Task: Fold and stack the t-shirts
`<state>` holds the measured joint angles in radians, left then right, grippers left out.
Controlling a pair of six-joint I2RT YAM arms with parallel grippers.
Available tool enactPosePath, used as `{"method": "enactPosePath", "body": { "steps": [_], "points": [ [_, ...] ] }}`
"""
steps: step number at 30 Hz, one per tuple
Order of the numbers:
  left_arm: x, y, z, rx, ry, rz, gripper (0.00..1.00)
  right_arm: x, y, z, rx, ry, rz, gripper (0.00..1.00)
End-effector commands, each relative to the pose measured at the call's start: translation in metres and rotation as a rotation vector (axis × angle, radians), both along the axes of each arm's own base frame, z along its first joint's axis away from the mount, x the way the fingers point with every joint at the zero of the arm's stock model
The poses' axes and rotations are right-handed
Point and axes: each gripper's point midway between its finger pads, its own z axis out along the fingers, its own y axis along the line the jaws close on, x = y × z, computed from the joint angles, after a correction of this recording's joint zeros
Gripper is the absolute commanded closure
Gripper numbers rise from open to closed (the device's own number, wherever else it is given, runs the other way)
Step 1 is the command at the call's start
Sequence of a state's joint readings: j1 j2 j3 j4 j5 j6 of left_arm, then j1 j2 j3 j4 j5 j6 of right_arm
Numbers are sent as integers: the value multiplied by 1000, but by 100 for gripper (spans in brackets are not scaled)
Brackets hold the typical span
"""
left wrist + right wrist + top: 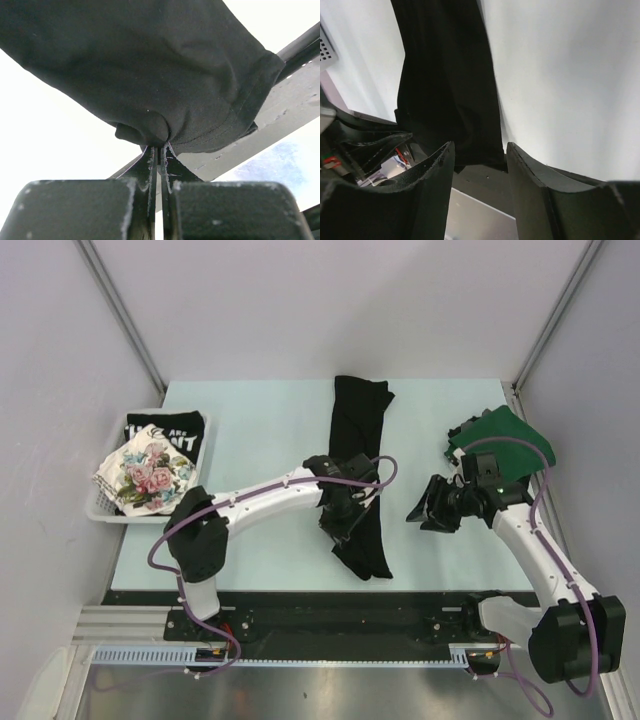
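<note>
Left gripper [345, 505] is clamped shut on the large black shirt [360, 420]; the left wrist view shows a pinch of cloth bunched right at the closed tips. On the table [250, 410], that shirt lies as a long narrow strip, its long axis running 12 to 6 o'clock down the middle in the top view, and your left grip sits on the near half. Right gripper [428, 512] has its jaws apart with nothing between them, resting off the cloth. From it the black strip lies at 9 o'clock, near but not touching, and the right wrist view looks straight at the strip's edge. So the left arm is already on the shirt, and the right must travel toward 9 to join it. The basket [120, 518] sits at the table's 9 o'clock edge and holds the lettered black shirt [165, 430] and the floral shirt [145, 475]. The green shirt [505, 432] lies crumpled at 1 o'clock from the right gripper.
</note>
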<state>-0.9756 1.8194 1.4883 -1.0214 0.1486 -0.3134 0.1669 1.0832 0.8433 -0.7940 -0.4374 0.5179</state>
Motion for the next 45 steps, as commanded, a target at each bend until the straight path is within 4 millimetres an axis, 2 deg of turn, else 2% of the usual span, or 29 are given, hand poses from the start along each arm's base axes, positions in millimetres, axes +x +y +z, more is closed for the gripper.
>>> {"method": "enactPosePath", "body": {
  "steps": [1, 7, 16, 22, 28, 35, 41, 45],
  "points": [
    [18, -6, 31, -55, -64, 1, 100, 4, 16, 4, 66, -11, 8, 48],
    [34, -6, 43, -70, -80, 31, 100, 2, 27, -2, 92, 25, 35, 46],
    [58, -4, 56, -87, -105, 72, 100, 0, 40, 2, 155, 49, 47, 42],
    [84, -4, 73, -114, -154, 103, 100, -3, 44, 5, 197, 76, 19, 38],
    [107, 0, 81, -133, -170, 140, 100, -5, 50, 7, 252, 109, -6, 35],
    [115, -1, 82, -156, -164, 157, 100, -4, 54, 5, 292, 147, -60, 33],
    [114, -1, 83, -167, -158, 153, 100, 12, 59, 8, 326, 136, -108, 33],
    [121, 2, 81, -162, -172, 160, 100, 23, 61, 8, 339, 114, -123, 32]
  ]
}}
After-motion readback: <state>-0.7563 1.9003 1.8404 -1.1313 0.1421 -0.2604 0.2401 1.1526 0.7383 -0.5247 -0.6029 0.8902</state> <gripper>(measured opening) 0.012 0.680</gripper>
